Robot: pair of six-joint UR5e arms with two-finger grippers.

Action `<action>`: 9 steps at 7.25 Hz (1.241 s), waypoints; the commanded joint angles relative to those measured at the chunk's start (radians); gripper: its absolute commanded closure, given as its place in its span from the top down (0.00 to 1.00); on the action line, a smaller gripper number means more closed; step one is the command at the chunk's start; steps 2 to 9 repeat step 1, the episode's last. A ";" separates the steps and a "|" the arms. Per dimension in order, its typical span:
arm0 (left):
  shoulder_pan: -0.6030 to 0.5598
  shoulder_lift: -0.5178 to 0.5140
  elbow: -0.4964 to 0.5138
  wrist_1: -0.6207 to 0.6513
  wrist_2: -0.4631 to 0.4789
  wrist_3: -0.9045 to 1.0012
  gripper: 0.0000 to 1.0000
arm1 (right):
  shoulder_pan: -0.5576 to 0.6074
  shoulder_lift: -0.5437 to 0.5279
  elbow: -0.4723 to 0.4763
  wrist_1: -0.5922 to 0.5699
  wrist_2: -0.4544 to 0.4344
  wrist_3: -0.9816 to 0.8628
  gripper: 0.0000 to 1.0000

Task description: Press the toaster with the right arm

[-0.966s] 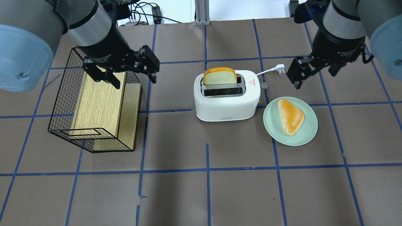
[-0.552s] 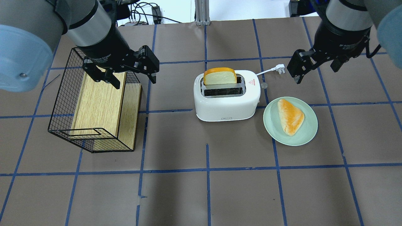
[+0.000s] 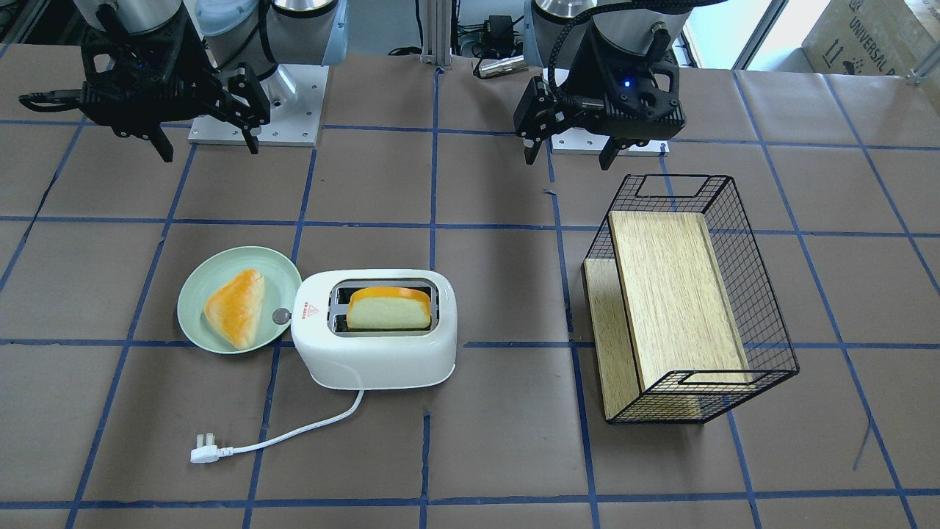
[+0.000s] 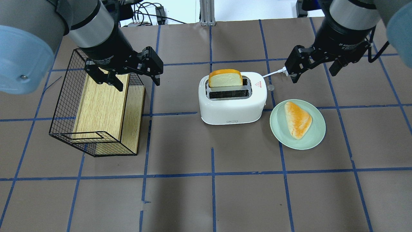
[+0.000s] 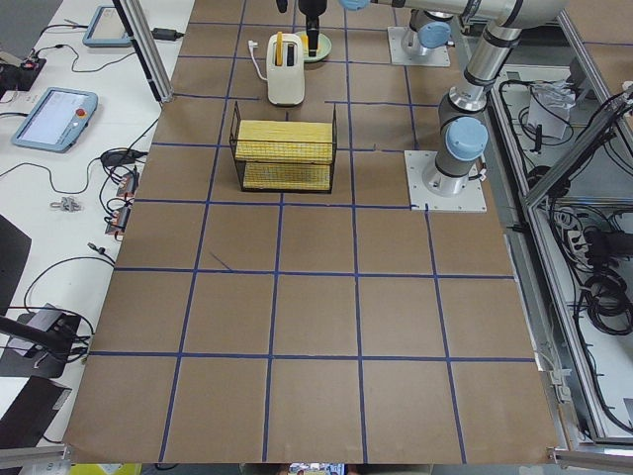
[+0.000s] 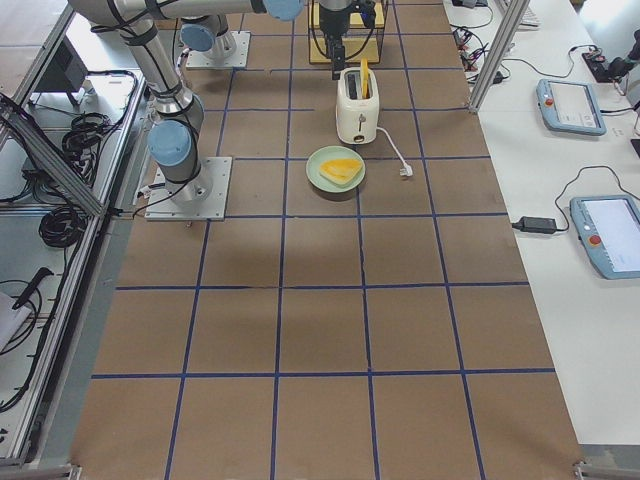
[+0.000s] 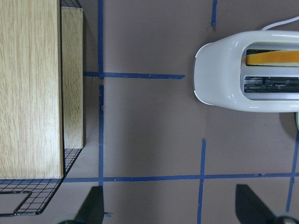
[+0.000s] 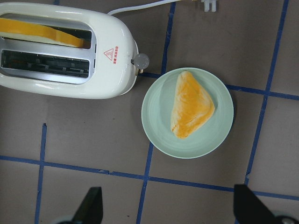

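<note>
Pincer [image 4: 312, 78] on right arm [image 4: 346, 19] | spread wide, empty | apart from toaster [image 4: 232, 103]

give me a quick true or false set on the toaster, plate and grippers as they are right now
1. Both slots of the toaster hold bread. False: one slice stands in one slot; the other is empty.
2. The plug lies loose on the table. True.
3. The right gripper is pressing the toaster. False: it hangs clear of it, fingers apart.
4. The plate holds a pastry. True.
5. The left gripper is shut. False: it is open, over the basket edge.
</note>
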 commanded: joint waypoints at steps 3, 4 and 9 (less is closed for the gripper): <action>-0.001 0.000 0.000 0.000 0.001 0.002 1.00 | 0.000 0.000 0.001 0.000 0.009 0.006 1.00; -0.001 0.000 0.000 0.000 0.001 0.002 1.00 | 0.000 0.000 0.001 0.000 0.009 0.006 1.00; -0.001 0.000 0.000 0.000 0.001 0.002 1.00 | 0.000 0.000 0.001 0.000 0.009 0.006 1.00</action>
